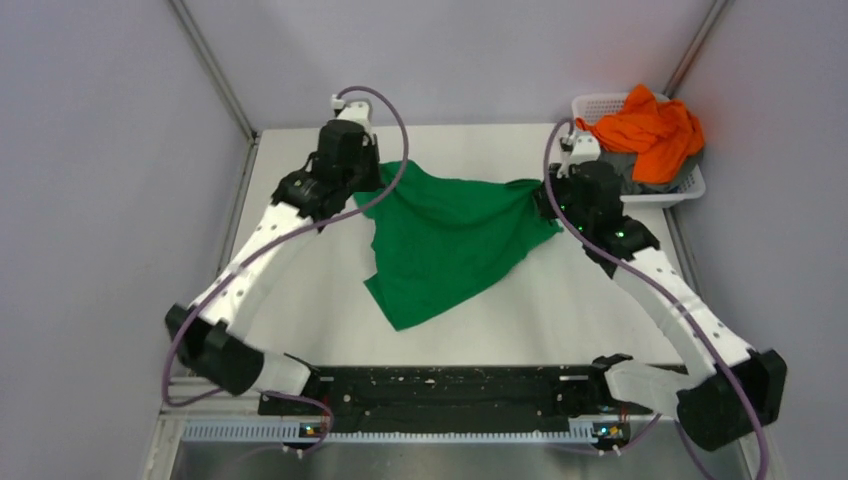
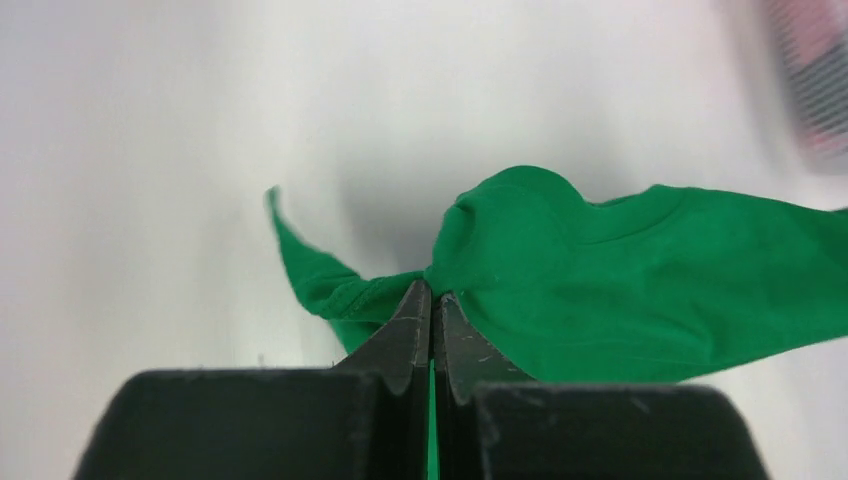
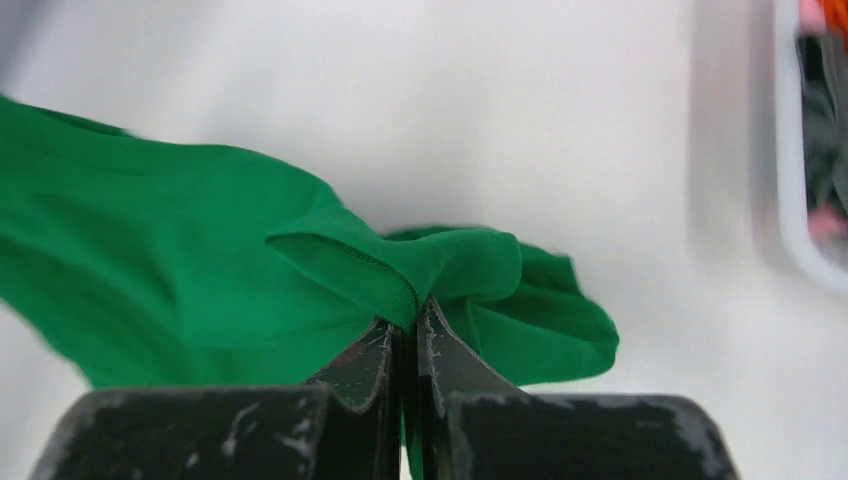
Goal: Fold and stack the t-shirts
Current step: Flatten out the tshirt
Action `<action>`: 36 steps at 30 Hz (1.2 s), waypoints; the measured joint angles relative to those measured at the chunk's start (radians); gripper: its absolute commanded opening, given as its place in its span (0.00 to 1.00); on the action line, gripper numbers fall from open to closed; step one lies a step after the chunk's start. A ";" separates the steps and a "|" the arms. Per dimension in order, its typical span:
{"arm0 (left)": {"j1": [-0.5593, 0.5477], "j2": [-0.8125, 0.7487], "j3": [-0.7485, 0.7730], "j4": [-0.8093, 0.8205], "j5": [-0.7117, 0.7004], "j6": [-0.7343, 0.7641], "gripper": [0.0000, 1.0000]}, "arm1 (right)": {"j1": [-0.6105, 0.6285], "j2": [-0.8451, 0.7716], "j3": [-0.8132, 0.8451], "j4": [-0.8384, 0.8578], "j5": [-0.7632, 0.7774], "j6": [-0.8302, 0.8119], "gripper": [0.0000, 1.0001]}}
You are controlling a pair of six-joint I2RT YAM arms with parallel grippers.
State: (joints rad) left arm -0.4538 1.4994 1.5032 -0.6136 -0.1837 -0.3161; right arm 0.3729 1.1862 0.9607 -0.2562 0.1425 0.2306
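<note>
Step in hand: by my reading, spreading the green t-shirt [image 1: 450, 240] flat before any fold.
Left pincer [image 2: 432, 295]: pressed together on a bunched bit of the green cloth at the shirt's far-left end.
Right pincer [image 3: 408, 315]: likewise pinching a hemmed fold at the far-right end.
Green t-shirt: stretched between my two pincers along its far edge; the rest trails toward me, creased and skewed to a point on the bench [image 1: 600, 300].
Other shirts: the orange t-shirt [image 1: 650, 130] lies over a grey one [image 1: 625, 165] in the white lattice basket [image 1: 690, 190], far right.
Doing it well: I should draw both ends apart evenly and level, lay the cloth down smoothly, and let go only once it lies flat.
Risk: a thin pinch could slip, and my right arm works just beside the basket.
</note>
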 measured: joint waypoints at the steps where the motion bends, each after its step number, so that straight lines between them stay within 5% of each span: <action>1: -0.014 -0.076 -0.021 0.024 -0.013 0.001 0.00 | 0.001 -0.058 0.028 0.000 -0.068 0.000 0.00; 8: -0.063 -0.543 -0.085 0.154 0.011 0.021 0.00 | 0.005 -0.313 0.247 0.002 -0.380 0.000 0.00; 15: -0.064 -0.750 0.011 0.230 0.171 0.041 0.00 | 0.006 -0.375 0.497 -0.012 -0.597 0.008 0.00; 24: -0.065 -0.710 0.165 0.236 0.205 0.046 0.00 | 0.006 -0.335 0.711 -0.079 -0.552 -0.019 0.00; 32: -0.054 -0.370 0.154 0.217 -0.231 0.047 0.00 | 0.006 -0.086 0.649 -0.127 -0.224 -0.092 0.02; 34: -0.018 -0.237 0.117 0.201 -0.280 0.014 0.37 | 0.006 0.039 0.594 -0.121 -0.154 -0.097 0.16; 36: 0.040 -0.053 0.093 0.163 -0.301 -0.043 0.85 | 0.005 0.201 0.536 -0.085 -0.112 -0.095 0.36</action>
State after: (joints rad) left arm -0.4141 1.4464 1.5967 -0.4511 -0.4847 -0.3595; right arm 0.3782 1.3872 1.4971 -0.3412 0.0307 0.1360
